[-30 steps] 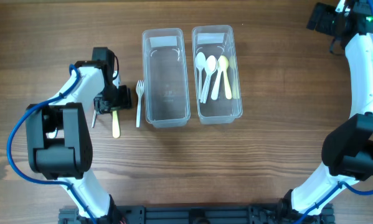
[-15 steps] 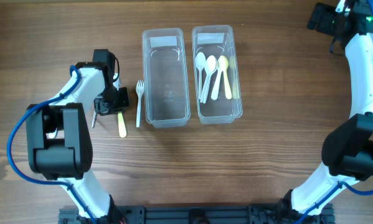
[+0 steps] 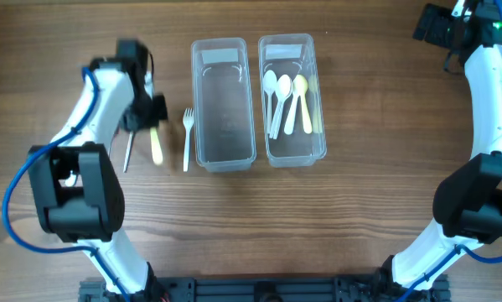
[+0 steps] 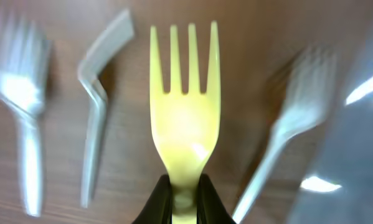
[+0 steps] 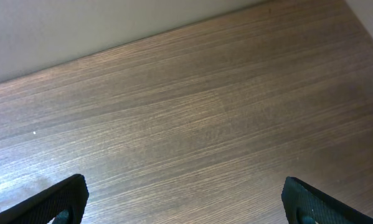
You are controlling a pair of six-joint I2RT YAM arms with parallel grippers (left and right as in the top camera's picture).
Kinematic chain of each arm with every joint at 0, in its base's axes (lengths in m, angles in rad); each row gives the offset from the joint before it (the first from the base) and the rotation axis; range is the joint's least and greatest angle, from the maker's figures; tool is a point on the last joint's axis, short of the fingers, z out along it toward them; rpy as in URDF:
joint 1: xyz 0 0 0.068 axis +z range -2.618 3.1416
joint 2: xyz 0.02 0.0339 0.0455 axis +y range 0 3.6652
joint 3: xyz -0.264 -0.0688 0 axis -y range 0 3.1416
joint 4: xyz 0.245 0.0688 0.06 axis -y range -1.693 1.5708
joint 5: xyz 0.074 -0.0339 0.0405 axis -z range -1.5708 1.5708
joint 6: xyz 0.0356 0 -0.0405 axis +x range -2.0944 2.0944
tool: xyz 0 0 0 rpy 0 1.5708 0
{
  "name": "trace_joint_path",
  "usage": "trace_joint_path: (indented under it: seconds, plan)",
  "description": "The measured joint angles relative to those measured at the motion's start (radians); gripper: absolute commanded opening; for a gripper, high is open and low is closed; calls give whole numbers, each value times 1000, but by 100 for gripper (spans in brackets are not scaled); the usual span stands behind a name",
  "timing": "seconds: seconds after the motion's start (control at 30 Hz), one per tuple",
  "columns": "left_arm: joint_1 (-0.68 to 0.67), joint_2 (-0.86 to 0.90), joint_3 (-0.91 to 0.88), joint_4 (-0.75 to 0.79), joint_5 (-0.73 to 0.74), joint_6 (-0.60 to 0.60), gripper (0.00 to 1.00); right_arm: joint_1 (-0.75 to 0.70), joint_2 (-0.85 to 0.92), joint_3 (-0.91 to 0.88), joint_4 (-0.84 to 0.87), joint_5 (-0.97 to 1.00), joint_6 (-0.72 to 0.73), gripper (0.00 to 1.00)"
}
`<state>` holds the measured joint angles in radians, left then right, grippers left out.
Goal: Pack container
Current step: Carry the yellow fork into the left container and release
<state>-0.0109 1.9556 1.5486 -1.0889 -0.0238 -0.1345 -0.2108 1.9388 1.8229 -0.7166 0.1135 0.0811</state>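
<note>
Wooden desk (image 3: 359, 210). Left gripper (image 4: 185, 198) clamps yellow fork (image 4: 185, 118) by its handle, left of centre toward far edge, near empty container (image 3: 223, 126). Right gripper (image 5: 186, 202) fingers spread wide, far right corner.

You will find no writing, number, brand or sign that can be read in any of the three views. In the overhead view, upper middle of the frame, the left-hand container (image 3: 223, 126) has a pale strip (image 3: 221, 55) at its upper end, and the right-hand container (image 3: 294, 149) has a second pale strip (image 3: 285, 52). Both are too small to tell whether they carry print.
</note>
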Motion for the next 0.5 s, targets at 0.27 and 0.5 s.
trace_joint_path:
  seconds: [0.27,0.5]
  plan:
    - [-6,-35,284,-37,84,-48,4,0,0,0,0,0,0,100]
    - [-105,-39,288,-9,170,-93,4,0,0,0,0,0,0,100]
